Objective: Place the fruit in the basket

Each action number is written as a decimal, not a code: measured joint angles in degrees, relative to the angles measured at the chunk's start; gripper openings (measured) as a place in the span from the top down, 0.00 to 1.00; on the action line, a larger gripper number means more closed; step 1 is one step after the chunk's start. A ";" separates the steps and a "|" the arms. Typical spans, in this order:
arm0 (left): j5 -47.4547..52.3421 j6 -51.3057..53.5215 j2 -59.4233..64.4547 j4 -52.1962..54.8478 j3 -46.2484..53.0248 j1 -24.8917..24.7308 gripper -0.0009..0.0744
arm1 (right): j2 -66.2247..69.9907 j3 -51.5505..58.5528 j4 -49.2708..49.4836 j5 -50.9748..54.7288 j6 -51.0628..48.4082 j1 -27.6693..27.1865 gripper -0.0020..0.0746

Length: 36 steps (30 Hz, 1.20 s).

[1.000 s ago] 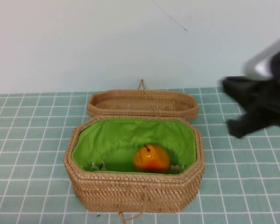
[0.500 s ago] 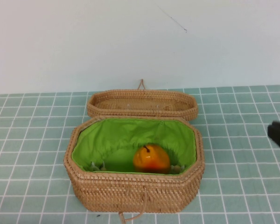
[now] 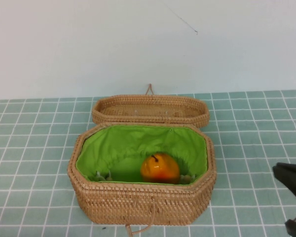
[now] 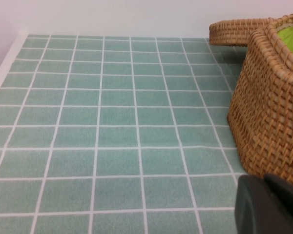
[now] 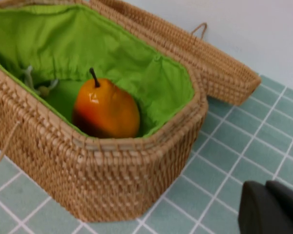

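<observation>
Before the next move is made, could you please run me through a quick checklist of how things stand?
1. Fruit inside the basket, on its green lining: ok.
2. Lid open, lying behind the basket: ok.
3. Right gripper clear of the basket, at the table's right edge, holding nothing: ok.
4. Left gripper low beside the basket's left wall: cannot tell its state.
5. Fruit upright, stem up: ok.

We see a table [image 3: 34, 148] covered in green tiles with white grout filling the lower part of the frame. At its centre the basket [image 3: 138, 200] sits directly on it, lid [image 3: 150, 109] hinged open behind.
</observation>
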 joint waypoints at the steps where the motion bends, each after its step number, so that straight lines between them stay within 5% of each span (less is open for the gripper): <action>1: 0.00 0.00 0.00 0.00 0.00 0.00 0.99 | -0.88 0.23 0.00 0.01 0.00 0.00 0.98; 5: 0.00 0.00 0.00 0.00 0.00 0.00 0.99 | -6.08 0.34 0.00 2.65 0.00 -1.05 0.98; 22: 0.00 0.00 0.00 0.00 0.00 0.00 0.99 | -36.92 0.45 -6.03 25.78 0.24 -26.42 0.98; 36: 0.00 0.00 0.00 0.00 0.00 0.00 0.99 | -34.45 9.28 -6.26 20.61 9.76 -27.43 0.98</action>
